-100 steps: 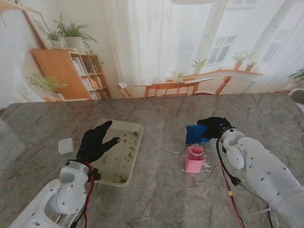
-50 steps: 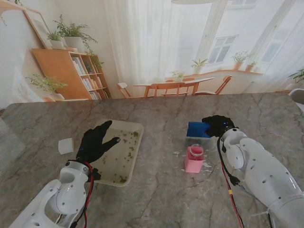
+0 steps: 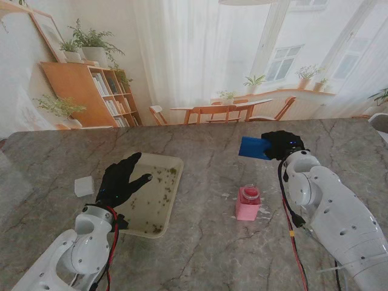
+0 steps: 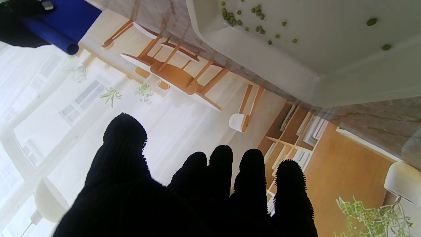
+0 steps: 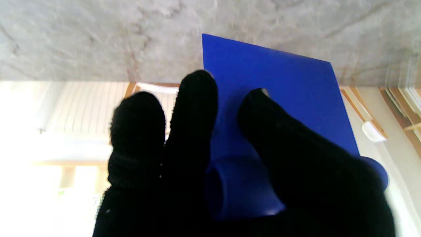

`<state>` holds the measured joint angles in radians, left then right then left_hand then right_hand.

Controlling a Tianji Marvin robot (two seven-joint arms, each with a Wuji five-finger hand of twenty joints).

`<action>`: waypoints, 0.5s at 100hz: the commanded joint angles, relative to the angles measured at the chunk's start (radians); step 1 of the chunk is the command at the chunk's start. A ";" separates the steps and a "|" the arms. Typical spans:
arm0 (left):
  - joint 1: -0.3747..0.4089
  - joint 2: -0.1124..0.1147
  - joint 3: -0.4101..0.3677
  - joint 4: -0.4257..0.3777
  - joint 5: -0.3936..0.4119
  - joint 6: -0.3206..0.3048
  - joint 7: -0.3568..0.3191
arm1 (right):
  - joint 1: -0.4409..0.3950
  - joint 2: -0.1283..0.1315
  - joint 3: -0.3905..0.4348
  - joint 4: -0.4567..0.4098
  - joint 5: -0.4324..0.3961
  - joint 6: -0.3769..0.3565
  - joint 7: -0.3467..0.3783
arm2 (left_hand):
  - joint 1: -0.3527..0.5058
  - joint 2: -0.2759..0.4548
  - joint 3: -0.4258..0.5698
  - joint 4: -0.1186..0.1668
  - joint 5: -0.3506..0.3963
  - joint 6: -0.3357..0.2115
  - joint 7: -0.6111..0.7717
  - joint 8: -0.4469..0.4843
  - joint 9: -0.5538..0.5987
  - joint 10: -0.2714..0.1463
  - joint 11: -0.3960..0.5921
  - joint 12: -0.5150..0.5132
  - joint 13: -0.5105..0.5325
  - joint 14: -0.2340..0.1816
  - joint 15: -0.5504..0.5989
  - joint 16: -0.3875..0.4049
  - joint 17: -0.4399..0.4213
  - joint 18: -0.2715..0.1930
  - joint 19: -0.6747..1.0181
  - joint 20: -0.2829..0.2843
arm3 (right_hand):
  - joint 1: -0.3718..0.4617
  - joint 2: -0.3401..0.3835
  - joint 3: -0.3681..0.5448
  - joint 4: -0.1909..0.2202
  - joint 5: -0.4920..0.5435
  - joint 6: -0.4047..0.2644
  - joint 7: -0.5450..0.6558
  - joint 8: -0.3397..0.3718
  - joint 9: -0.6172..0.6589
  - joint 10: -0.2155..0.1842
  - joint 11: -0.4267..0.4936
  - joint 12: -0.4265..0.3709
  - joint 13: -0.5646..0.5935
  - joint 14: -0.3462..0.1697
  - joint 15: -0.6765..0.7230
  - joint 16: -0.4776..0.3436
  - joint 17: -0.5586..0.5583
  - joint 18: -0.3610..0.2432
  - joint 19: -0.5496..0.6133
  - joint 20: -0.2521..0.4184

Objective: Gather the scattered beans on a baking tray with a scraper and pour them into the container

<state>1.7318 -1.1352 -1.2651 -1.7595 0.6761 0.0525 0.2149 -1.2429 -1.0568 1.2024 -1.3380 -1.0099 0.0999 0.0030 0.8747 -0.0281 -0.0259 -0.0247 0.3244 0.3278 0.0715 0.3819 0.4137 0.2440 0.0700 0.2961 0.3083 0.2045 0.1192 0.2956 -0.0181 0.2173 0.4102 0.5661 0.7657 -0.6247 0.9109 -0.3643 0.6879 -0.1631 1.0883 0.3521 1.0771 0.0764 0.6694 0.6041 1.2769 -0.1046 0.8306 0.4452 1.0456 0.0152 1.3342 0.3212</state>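
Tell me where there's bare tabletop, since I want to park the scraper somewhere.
Bare marble lies between the baking tray and the pink container, and nearer me from both. Crowded: left hand over the tray, white scraps around the container. Right hand holds the scraper.

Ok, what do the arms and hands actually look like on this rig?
Both arms have glossy white rounded shells with grey joint seams. The left hand and the right hand each wear a black knitted glove, fuzzy at the fingertips in the wrist views. A red cable runs along the left arm; a black cable and a thinner red one run along the right arm.
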 commanded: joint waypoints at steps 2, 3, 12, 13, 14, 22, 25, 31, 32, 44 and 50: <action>0.014 -0.005 -0.001 -0.014 0.005 0.005 0.011 | -0.004 -0.003 0.017 -0.065 -0.012 0.002 0.012 | 0.027 0.046 -0.014 -0.016 0.003 0.003 0.004 0.007 0.001 -0.033 -0.001 0.007 0.008 -0.025 -0.002 0.000 -0.001 -0.031 0.009 -0.021 | 0.120 0.066 0.154 0.129 0.096 -0.046 0.053 0.034 0.038 0.031 -0.011 0.024 0.040 -0.085 -0.002 0.021 0.023 -0.056 0.045 0.023; 0.015 -0.005 -0.002 -0.015 0.006 0.005 0.012 | -0.006 -0.003 0.019 -0.072 -0.014 0.002 0.013 | 0.027 0.046 -0.014 -0.016 0.003 0.004 0.004 0.007 0.001 -0.033 -0.001 0.007 0.007 -0.025 -0.002 0.000 0.000 -0.031 0.009 -0.021 | 0.120 0.065 0.154 0.130 0.097 -0.045 0.053 0.035 0.038 0.031 -0.011 0.025 0.041 -0.086 0.000 0.022 0.024 -0.056 0.046 0.023; 0.024 -0.006 -0.006 -0.024 0.014 0.007 0.022 | -0.025 -0.006 0.036 -0.136 -0.025 0.007 0.015 | 0.027 0.048 -0.013 -0.016 0.002 0.003 0.004 0.007 0.001 -0.033 -0.001 0.007 0.006 -0.024 -0.003 0.000 -0.001 -0.032 0.009 -0.021 | 0.118 0.050 0.167 0.135 0.104 -0.043 0.049 0.043 0.045 0.036 -0.009 0.030 0.043 -0.089 0.014 0.030 0.027 -0.058 0.059 0.029; 0.025 -0.006 -0.006 -0.025 0.016 0.008 0.023 | -0.027 -0.006 0.037 -0.143 -0.024 0.008 0.015 | 0.028 0.047 -0.013 -0.016 0.002 0.003 0.004 0.007 0.001 -0.032 -0.001 0.007 0.007 -0.024 -0.003 0.000 0.000 -0.032 0.009 -0.021 | 0.119 0.047 0.168 0.136 0.105 -0.041 0.049 0.044 0.046 0.037 -0.009 0.030 0.044 -0.088 0.016 0.031 0.028 -0.057 0.060 0.029; 0.026 -0.006 -0.006 -0.026 0.017 0.008 0.024 | -0.029 -0.007 0.038 -0.150 -0.024 0.010 0.015 | 0.028 0.047 -0.014 -0.016 0.002 0.003 0.004 0.007 0.002 -0.033 -0.001 0.007 0.007 -0.024 -0.002 0.000 0.000 -0.032 0.010 -0.021 | 0.119 0.045 0.170 0.137 0.105 -0.041 0.048 0.044 0.047 0.039 -0.009 0.031 0.045 -0.088 0.017 0.032 0.028 -0.055 0.061 0.030; 0.034 -0.007 -0.008 -0.036 0.026 0.010 0.036 | -0.047 -0.011 0.046 -0.205 -0.024 0.018 0.011 | 0.029 0.047 -0.013 -0.016 0.002 0.004 0.004 0.007 -0.001 -0.030 -0.001 0.007 0.004 -0.021 -0.003 0.000 -0.001 -0.031 0.010 -0.021 | 0.118 0.030 0.183 0.141 0.116 -0.036 0.044 0.047 0.054 0.046 -0.009 0.034 0.050 -0.089 0.030 0.038 0.031 -0.051 0.072 0.035; 0.036 -0.007 -0.008 -0.040 0.032 0.011 0.042 | -0.054 -0.013 0.049 -0.226 -0.025 0.020 0.009 | 0.030 0.048 -0.013 -0.016 0.001 0.005 0.003 0.007 0.000 -0.030 -0.001 0.007 0.004 -0.022 -0.003 0.000 -0.001 -0.031 0.010 -0.021 | 0.115 0.022 0.193 0.141 0.123 -0.032 0.040 0.050 0.059 0.050 -0.011 0.035 0.051 -0.087 0.037 0.041 0.032 -0.047 0.081 0.039; 0.041 -0.008 -0.007 -0.047 0.046 0.013 0.054 | -0.071 -0.016 0.054 -0.271 -0.026 0.023 0.005 | 0.032 0.049 -0.012 -0.016 -0.001 0.008 0.003 0.007 -0.005 -0.029 -0.003 0.007 0.001 -0.020 -0.003 0.000 -0.002 -0.031 0.010 -0.021 | 0.115 0.008 0.204 0.141 0.133 -0.027 0.035 0.053 0.067 0.055 -0.014 0.038 0.056 -0.084 0.045 0.045 0.036 -0.041 0.093 0.045; 0.042 -0.008 -0.007 -0.048 0.049 0.013 0.057 | -0.074 -0.016 0.054 -0.278 -0.026 0.023 0.004 | 0.031 0.049 -0.013 -0.016 -0.002 0.008 0.002 0.007 -0.005 -0.030 -0.002 0.007 0.001 -0.020 -0.003 0.000 -0.003 -0.030 0.011 -0.021 | 0.115 0.006 0.206 0.141 0.135 -0.027 0.035 0.054 0.068 0.056 -0.014 0.039 0.056 -0.083 0.046 0.046 0.036 -0.039 0.096 0.045; 0.048 -0.008 -0.001 -0.064 0.084 0.027 0.080 | -0.102 -0.023 0.054 -0.359 -0.022 0.027 -0.008 | 0.035 0.052 -0.013 -0.015 -0.007 0.015 0.001 0.007 -0.011 -0.022 -0.003 0.007 -0.008 -0.015 -0.004 0.000 -0.008 -0.025 0.013 -0.020 | 0.118 -0.025 0.230 0.139 0.162 -0.016 0.019 0.061 0.088 0.070 -0.022 0.045 0.057 -0.074 0.084 0.062 0.043 -0.027 0.122 0.055; 0.050 -0.008 0.003 -0.073 0.104 0.039 0.090 | -0.114 -0.027 0.048 -0.394 -0.018 0.032 -0.021 | 0.038 0.050 -0.013 -0.015 -0.010 0.021 0.000 0.006 -0.017 -0.016 -0.004 0.006 -0.015 -0.008 -0.005 0.000 -0.012 -0.021 0.015 -0.020 | 0.119 -0.040 0.245 0.138 0.175 -0.009 0.011 0.067 0.099 0.078 -0.026 0.051 0.057 -0.071 0.104 0.068 0.046 -0.018 0.136 0.059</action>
<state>1.7747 -1.1380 -1.2712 -1.8124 0.7759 0.0776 0.2948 -1.3501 -1.0689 1.2622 -1.6863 -1.0335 0.1312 -0.0097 0.8796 -0.0281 -0.0285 -0.0247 0.3244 0.3278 0.0715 0.3819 0.4136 0.2440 0.0700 0.2961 0.3067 0.2046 0.1192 0.2956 -0.0181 0.2168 0.4102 0.5661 0.7666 -0.7123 0.9937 -0.3546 0.7705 -0.1250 1.0368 0.3614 1.1170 0.1137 0.6430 0.6259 1.3107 -0.1013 0.9187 0.4934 1.0701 0.0185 1.4209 0.3563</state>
